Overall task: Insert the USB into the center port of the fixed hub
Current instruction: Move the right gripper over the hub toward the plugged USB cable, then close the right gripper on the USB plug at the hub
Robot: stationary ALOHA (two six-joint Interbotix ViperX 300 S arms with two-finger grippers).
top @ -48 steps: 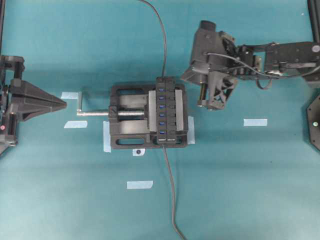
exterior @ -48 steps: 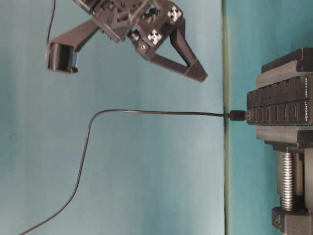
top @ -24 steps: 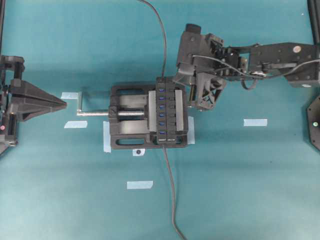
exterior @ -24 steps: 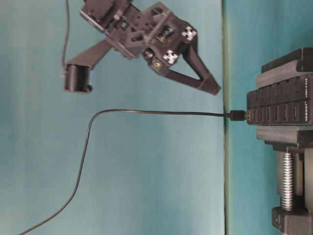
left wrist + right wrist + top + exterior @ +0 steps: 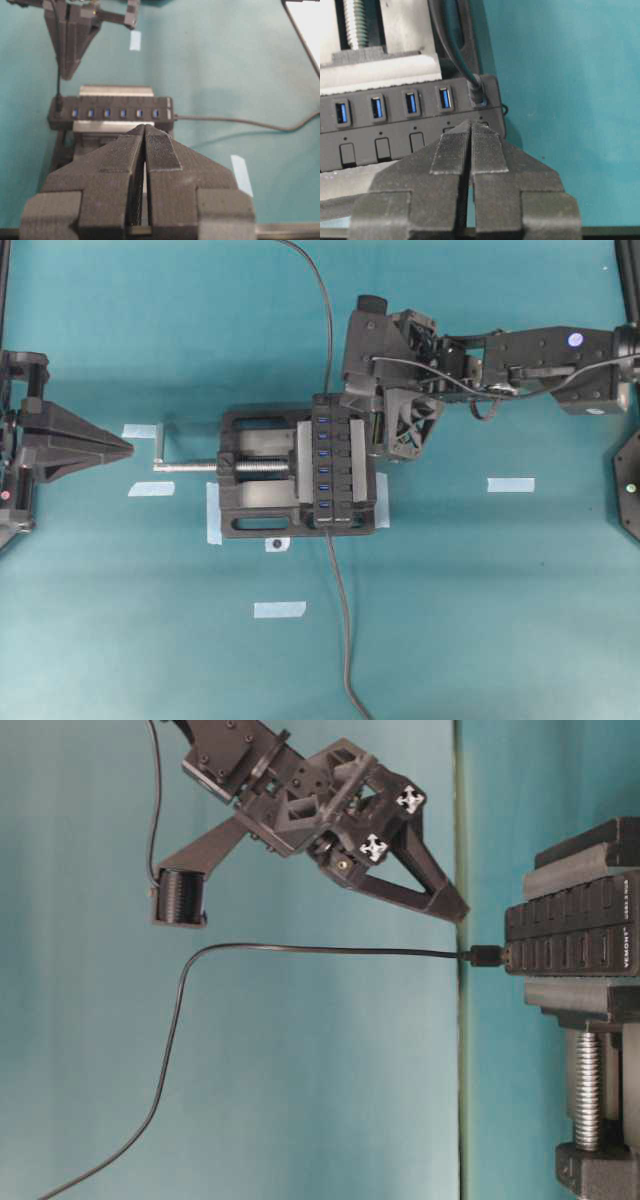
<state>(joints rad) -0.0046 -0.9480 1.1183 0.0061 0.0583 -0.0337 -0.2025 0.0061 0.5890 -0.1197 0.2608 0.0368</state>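
The fixed hub [image 5: 333, 462] is a black strip clamped in a vise. The USB [image 5: 477, 94] sits plugged in the hub's end port, and its thin cable [image 5: 326, 320] runs off the far edge. The center port [image 5: 323, 453] shows blue and bare, also as the center port [image 5: 107, 113]. My right gripper [image 5: 385, 448] is shut and holds nothing. It hangs just to the right of the hub's far end, its tips [image 5: 471, 125] close in front of the USB plug [image 5: 487, 957]. My left gripper [image 5: 125, 447] rests shut and empty at the left edge, pointing at the vise.
The black vise [image 5: 250, 510] holds the hub, with its silver screw [image 5: 190, 467] pointing left. The hub's own grey cord [image 5: 342, 620] trails to the near edge. Several blue tape strips [image 5: 510, 484] lie on the teal table.
My right arm has edged left and come down a little, its shut gripper still beside the hub's far end. The left arm, hub and USB have not moved.
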